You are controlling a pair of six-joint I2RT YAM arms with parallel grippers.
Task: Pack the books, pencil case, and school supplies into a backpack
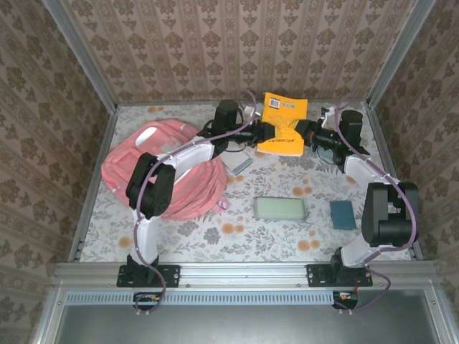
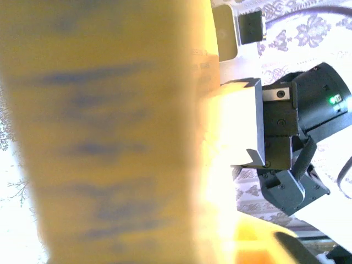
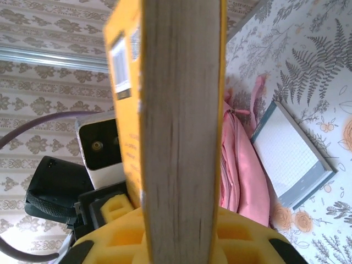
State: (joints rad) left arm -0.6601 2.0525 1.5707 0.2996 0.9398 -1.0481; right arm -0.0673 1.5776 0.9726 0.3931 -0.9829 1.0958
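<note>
Pinching thin yellow-orange paperback book (image 1: 282, 122) right of pink fabric backpack (image 1: 118, 168): right gripper (image 3: 181, 234); left gripper (image 1: 257, 132) cannot tell. Likely bendy; hold spine.

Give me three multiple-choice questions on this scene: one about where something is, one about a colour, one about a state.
1. Where is the pencil case?
A. On the table, right of the backpack
B. Inside the backpack
C. In a gripper

2. What colour is the backpack?
A. Blue
B. Pink
C. Green

3. What state is the yellow book in?
A. Lying flat on the table
B. Tucked into the backpack
C. Clamped in the right gripper, off the table

Answers:
1. A, the top view shows it lying alone on the floral surface.
2. B, its fabric is pink throughout.
3. C, the right wrist view shows its page edge standing between the pads.
</note>
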